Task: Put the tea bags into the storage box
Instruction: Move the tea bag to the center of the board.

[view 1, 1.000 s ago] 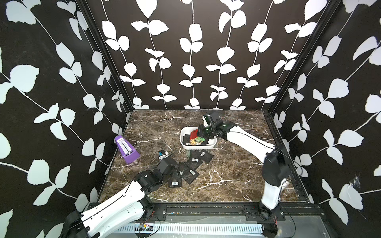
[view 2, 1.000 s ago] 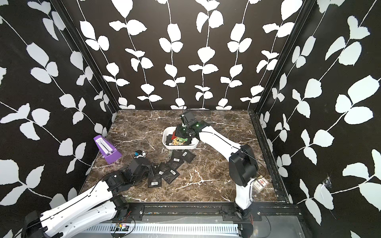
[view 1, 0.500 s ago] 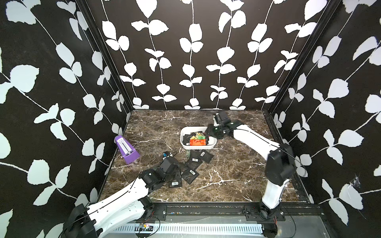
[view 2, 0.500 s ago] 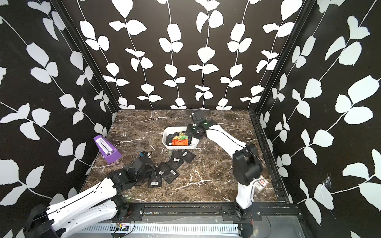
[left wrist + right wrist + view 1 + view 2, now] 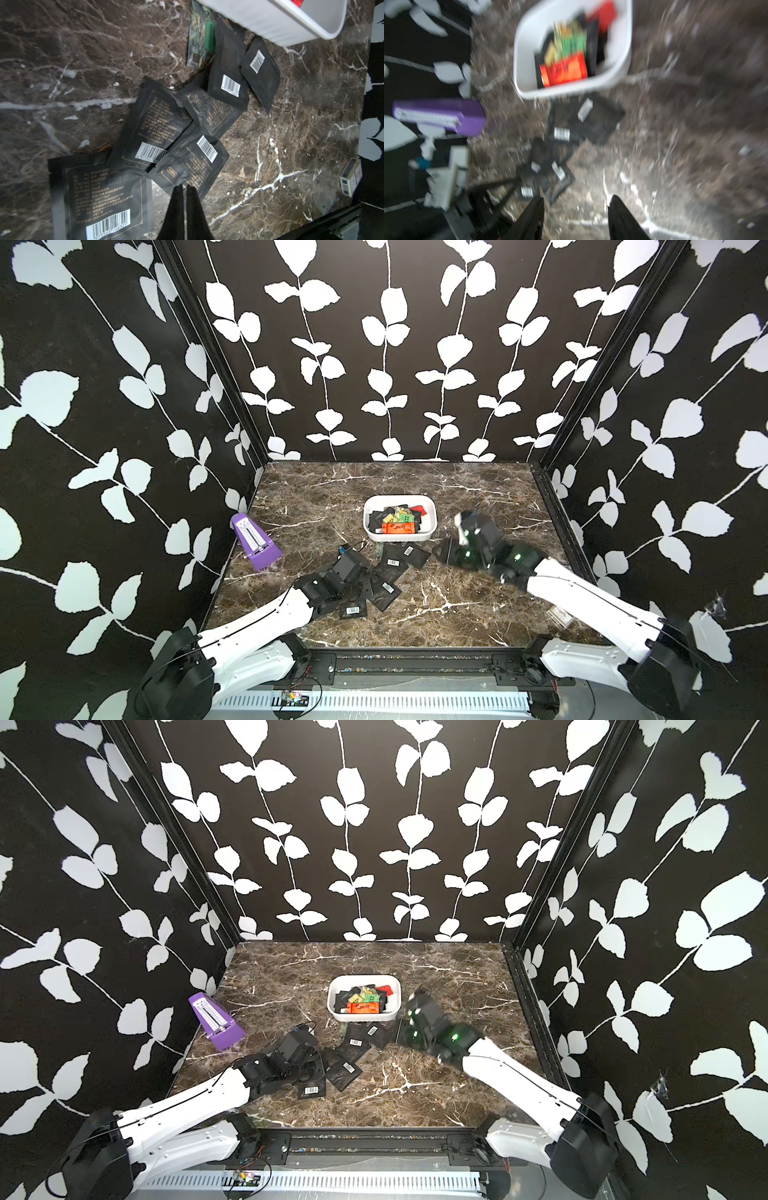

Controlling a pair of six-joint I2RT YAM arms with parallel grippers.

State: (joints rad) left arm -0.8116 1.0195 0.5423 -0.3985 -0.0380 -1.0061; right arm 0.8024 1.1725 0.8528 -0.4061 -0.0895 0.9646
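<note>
Over marble table (image 5: 457,614), backs right hand (image 5: 577,198), half open and empty, off storage box (image 5: 399,537) just fed; pinches left hand (image 5: 184,187) shut at edge of next black tea bag (image 5: 191,164), hold unclear.

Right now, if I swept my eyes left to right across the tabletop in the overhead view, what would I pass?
Purple metronome → white storage box → right gripper, jaws open → small card box. The loose tea bags overlap the box's span, so I skip them.
</note>
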